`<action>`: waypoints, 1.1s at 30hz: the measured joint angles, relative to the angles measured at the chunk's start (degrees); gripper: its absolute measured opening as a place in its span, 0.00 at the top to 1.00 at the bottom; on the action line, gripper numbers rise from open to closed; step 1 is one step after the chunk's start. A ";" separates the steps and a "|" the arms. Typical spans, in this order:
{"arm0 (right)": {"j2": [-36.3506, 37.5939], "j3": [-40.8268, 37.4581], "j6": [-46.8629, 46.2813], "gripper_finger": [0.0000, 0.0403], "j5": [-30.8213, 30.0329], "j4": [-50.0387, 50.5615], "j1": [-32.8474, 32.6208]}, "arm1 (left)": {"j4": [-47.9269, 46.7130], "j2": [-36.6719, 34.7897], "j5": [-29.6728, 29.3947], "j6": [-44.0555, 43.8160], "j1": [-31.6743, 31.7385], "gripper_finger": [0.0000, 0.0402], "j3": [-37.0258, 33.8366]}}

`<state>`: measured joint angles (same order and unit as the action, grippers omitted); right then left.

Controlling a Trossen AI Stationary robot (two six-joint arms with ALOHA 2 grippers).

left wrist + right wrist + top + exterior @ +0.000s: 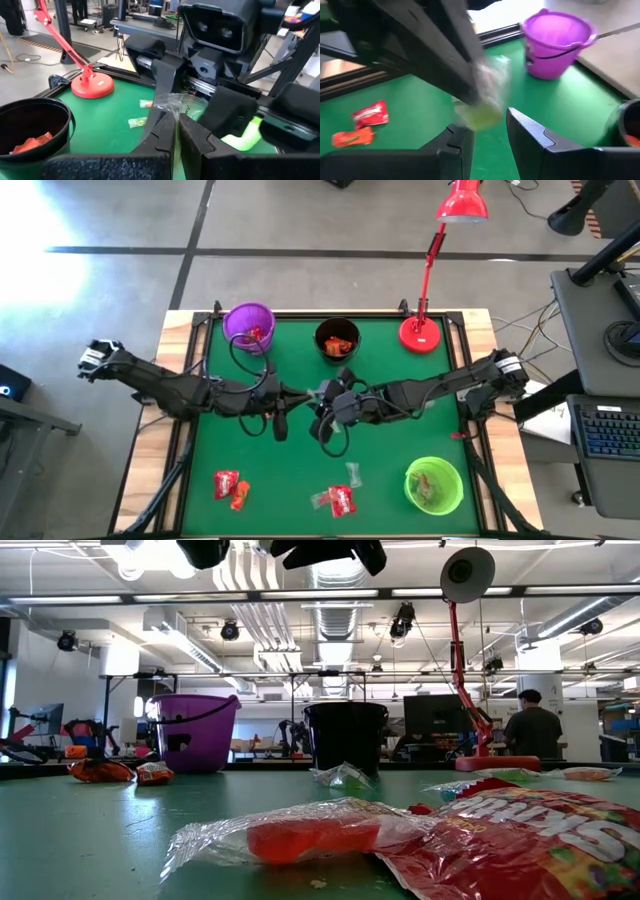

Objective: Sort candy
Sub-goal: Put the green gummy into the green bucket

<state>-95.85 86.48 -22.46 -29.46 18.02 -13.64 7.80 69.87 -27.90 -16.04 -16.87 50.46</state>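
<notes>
Both grippers meet above the middle of the green table. My left gripper [175,122] [308,394] is shut on a clear greenish cellophane candy [173,104] [481,113]. My right gripper [490,129] [328,398] faces it, open, with one finger on each side of that candy. More candy lies near the table's near edge: a red and an orange piece [230,488], and a red piece with clear ones [340,498]. The purple cup [249,326] and black cup [337,339] hold red and orange candy. The green cup [434,485] holds some too. My left gripper pinches the clear greenish candy by an edge of its wrapper [174,114] between its two shut fingers. The fingers come level from the table's left. The candy is lifted clear of the table and sticks out beyond the fingertips. My right gripper: I cannot tell whether its open fingers [529,129] touch the candy.
A red desk lamp [420,330] stands at the far edge, right of the black cup, its head leaning out beyond the table. In the low view, a clear-wrapped red candy [300,835] and a red packet [520,840] lie close to the camera. A person [532,730] stands in the room behind.
</notes>
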 joint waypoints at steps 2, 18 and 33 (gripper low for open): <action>0.00 0.02 -0.02 0.75 2.63 -0.34 0.08 | 0.14 0.32 0.27 0.46 0.60 1.00 0.00; 0.00 0.19 -1.71 0.75 3.98 -0.33 0.08 | -0.45 0.47 3.05 0.56 2.85 1.00 -0.02; 0.02 0.23 -4.70 0.69 4.59 -0.37 0.43 | -0.51 0.43 4.92 0.56 2.89 1.00 -0.02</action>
<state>-95.83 86.72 -27.16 -24.86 17.65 -13.21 7.29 70.30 -22.98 -15.49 -13.98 50.43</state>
